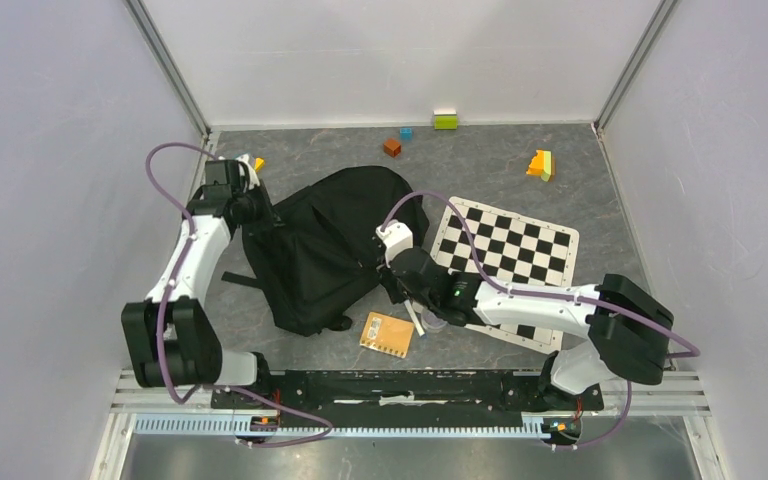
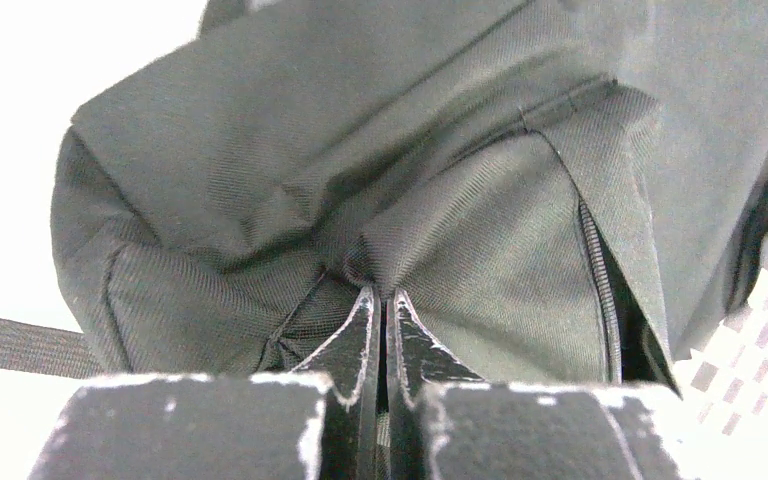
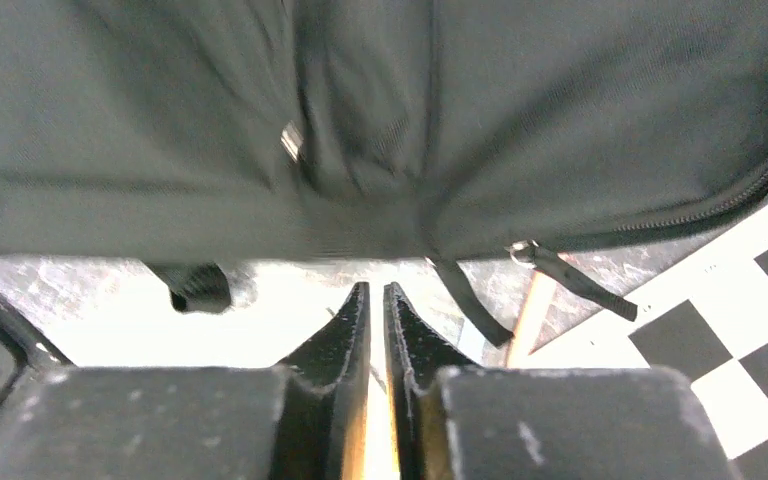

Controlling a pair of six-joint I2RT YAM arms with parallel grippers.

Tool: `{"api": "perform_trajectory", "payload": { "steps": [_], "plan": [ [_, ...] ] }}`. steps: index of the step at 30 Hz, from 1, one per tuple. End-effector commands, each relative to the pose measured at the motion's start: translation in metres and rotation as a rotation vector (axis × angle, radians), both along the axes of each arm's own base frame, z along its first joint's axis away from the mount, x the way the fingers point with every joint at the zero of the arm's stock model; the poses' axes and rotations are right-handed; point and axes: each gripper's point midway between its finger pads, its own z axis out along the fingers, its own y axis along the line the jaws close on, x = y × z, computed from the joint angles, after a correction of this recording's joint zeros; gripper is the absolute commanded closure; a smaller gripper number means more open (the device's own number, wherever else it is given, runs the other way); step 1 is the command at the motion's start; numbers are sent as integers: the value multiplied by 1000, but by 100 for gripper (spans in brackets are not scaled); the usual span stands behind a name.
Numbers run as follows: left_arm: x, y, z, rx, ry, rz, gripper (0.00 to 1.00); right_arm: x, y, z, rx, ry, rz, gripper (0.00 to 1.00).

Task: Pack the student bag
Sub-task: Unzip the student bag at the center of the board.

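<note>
backpack [image 1: 325, 250]: lying mid-table, just left of the checkered board [image 1: 520, 250]; we're reading the step as opening it up for loading.
left claw [image 2: 381, 296]: pinching narrow on a bunched fold at the backpack's far-left edge; we're wanting that bite deep in the fold so the cloth isn't slipping out under pull.
right claw [image 3: 376, 291]: jaws nearly together, gripping nothing we can make out, sitting just below the backpack's near edge; we're aiming it at the zip pull [image 3: 522, 252] to its right, not at loose cloth.
backpack material: soft black woven cloth, slack, creasing toward the pinch; it's sagging, not holding shape, so we're expecting it to drag instead of lifting clean.
board material: flat, stiff, black and white squares.
spiral notebook: thin flat orange rectangle, lying just beside the backpack's near edge; we're guessing it's needing an edge pick.
zip pull material: small metal ring, short black tab trailing off it.
</note>
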Motion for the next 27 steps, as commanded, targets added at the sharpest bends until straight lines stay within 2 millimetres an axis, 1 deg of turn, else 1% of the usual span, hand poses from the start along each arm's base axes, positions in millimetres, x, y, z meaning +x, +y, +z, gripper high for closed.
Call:
{"api": "perform_trajectory", "payload": {
  "steps": [1, 2, 3, 4, 5, 7, 8, 9, 11, 12, 14, 15, 16, 17, 19, 21, 22, 23, 25, 27],
  "plan": [
    [70, 9, 61, 15, -256, 14, 91, -1, -16, 2, -160, -25, 52, 79],
    [71, 9, 60, 17, -254, 8, 73, 2, -11, 10, -164, -43, 70, 72],
    [71, 10, 61, 24, -257, 5, 50, 5, -5, 19, -163, -62, 86, 65],
    [69, 11, 61, 34, -260, 9, 32, 8, 0, 25, -173, -79, 107, 57],
    [67, 14, 61, 50, -264, 18, 20, 12, 6, 33, -173, -99, 123, 50],
    [61, 19, 60, 79, -274, 36, 9, 21, 16, 43, -192, -131, 139, 40],
    [57, 21, 62, 90, -284, 45, 7, 27, 22, 51, -186, -145, 137, 35],
    [53, 21, 65, 94, -298, 50, 6, 31, 28, 53, -189, -150, 143, 30],
    [48, 13, 71, 102, -326, 37, 6, 42, 44, 65, -164, -165, 166, 25],
    [45, 8, 72, 102, -336, 26, 5, 46, 53, 65, -162, -164, 188, 24],
    [43, -2, 73, 95, -342, 2, 5, 54, 73, 74, -150, -178, 218, 23],
    [42, -4, 73, 91, -340, -1, 5, 57, 81, 69, -161, -170, 235, 23],
    [42, -5, 73, 82, -338, 2, 4, 59, 92, 72, -150, -168, 256, 22],
    [42, -6, 72, 72, -335, 3, 4, 60, 102, 69, -148, -160, 281, 22],
    [42, -9, 71, 44, -336, 7, 2, 68, 114, 65, -151, -159, 279, 22],
    [42, -13, 71, 15, -342, 7, 2, 81, 115, 56, -169, -141, 228, 22],
    [42, -15, 70, 5, -340, 2, 1, 89, 112, 48, -178, -121, 188, 24],
    [39, -28, 69, -2, -336, -31, 1, 99, 105, 41, -194, -104, 137, 26],
    [39, -28, 70, 5, -334, -30, 1, 115, 90, 36, -246, -112, 42, 27],
    [38, -30, 69, 4, -331, -31, 0, 125, 72, 35, -304, -143, -39, 28]
  ]
}}
